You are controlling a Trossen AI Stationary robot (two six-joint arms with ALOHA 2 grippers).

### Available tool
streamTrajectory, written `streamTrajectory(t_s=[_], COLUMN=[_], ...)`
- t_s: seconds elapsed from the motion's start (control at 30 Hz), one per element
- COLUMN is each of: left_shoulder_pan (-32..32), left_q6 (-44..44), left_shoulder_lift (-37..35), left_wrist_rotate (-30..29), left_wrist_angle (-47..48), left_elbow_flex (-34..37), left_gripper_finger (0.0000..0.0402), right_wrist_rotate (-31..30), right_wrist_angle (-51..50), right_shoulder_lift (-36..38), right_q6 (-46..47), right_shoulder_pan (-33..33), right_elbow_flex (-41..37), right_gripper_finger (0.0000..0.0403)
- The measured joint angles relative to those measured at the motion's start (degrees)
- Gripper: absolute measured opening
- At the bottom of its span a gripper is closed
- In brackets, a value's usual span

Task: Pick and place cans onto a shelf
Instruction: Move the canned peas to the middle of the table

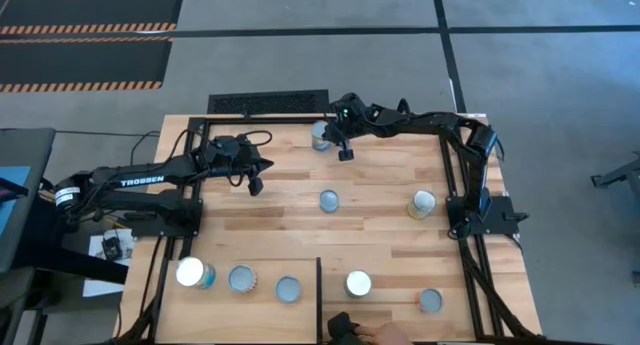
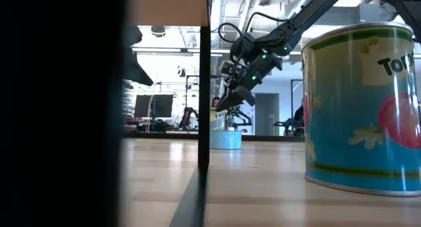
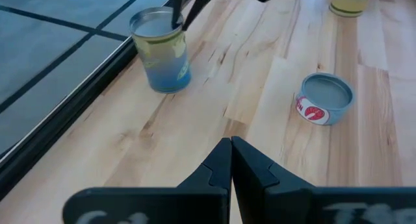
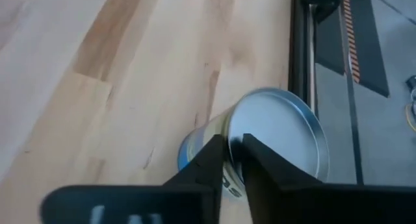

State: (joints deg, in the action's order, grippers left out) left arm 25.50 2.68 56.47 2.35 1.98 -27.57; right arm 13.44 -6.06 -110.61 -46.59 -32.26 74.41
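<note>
Currently five cans (image 1: 288,288) stand on the shelf (image 1: 395,267) at frame bottom; three remain on the table (image 1: 380,175). Right tool (image 1: 346,154), slightly apart, straddles the top-centre can's rim; left tool (image 1: 255,185) together.

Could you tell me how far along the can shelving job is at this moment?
Done: five cans appear to sit on the shelf at the near edge. In hand: the right gripper is closing on the far-edge can's rim. Remaining: that can and two mid-table cans; the left gripper waits shut.
</note>
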Motion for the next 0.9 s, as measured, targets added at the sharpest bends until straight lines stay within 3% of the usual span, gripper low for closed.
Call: streamTrajectory(t_s=[0.17, 0.4, 0.6, 0.9], left_shoulder_pan=[0.0, 0.0, 0.0, 0.0], left_q6=[0.02, -0.17, -0.01, 0.31], left_shoulder_lift=[0.0, 0.0, 0.0, 0.0], left_wrist_rotate=[0.0, 0.02, 0.07, 0.11], left_wrist_angle=[-0.2, -0.17, -0.13, -0.52], left_elbow_flex=[0.02, 0.02, 0.02, 0.02], left_gripper_finger=[0.0, 0.0, 0.0, 0.0], right_wrist_rotate=[0.25, 1.37, 9.43, 7.78], right_wrist_angle=[-3.6, -11.76, -16.13, -10.68], right_shoulder_lift=[0.2, 2.01, 6.25, 13.08], right_q6=[-0.39, 0.09, 2.56, 7.13], right_shoulder_pan=[0.04, 2.21, 3.46, 3.81], right_elbow_flex=[1.12, 3.39, 3.2, -8.02], right_gripper_finger=[0.0011, 0.0012, 0.0007, 0.0005])
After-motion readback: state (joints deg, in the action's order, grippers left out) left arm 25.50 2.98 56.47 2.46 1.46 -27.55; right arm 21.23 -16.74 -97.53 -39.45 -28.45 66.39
